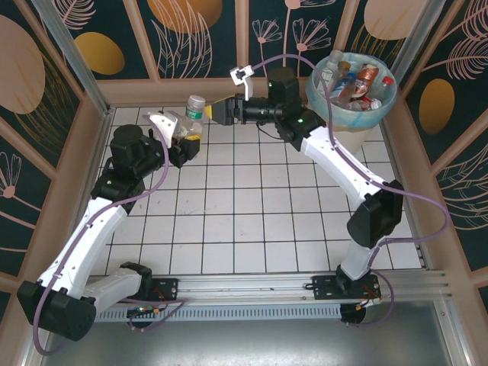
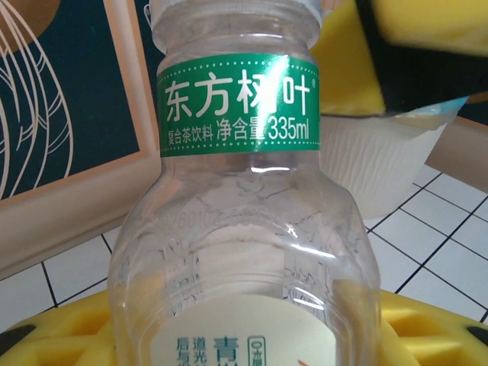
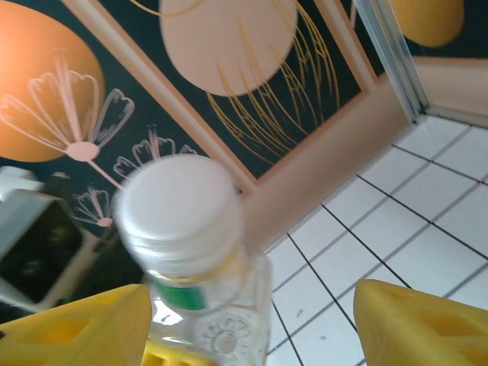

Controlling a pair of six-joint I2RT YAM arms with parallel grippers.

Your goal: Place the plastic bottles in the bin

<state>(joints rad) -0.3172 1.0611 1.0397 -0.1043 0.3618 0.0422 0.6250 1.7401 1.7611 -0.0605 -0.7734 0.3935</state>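
L gripper [image 1: 185,139] pinches clear, bulbous bottle [image 1: 191,116], green-labelled, white-capped, upper centre; R gripper [image 1: 217,111], yellow jaws spread, beside its top. Round white bin [image 1: 390,97] upper right.

I see a clear bottle [image 2: 244,229] with a green neck label reading 335ml, held upright between the left end effector's [image 2: 244,347] yellow fingers [image 2: 65,339]. Behind it stand a white bin [image 2: 381,164], the tiled desk [image 2: 450,259] and a painted wall panel [image 2: 69,99].

A white tabletop [image 1: 252,229] ruled in a dark grid carries the bin [image 1: 364,122] at its far right corner.
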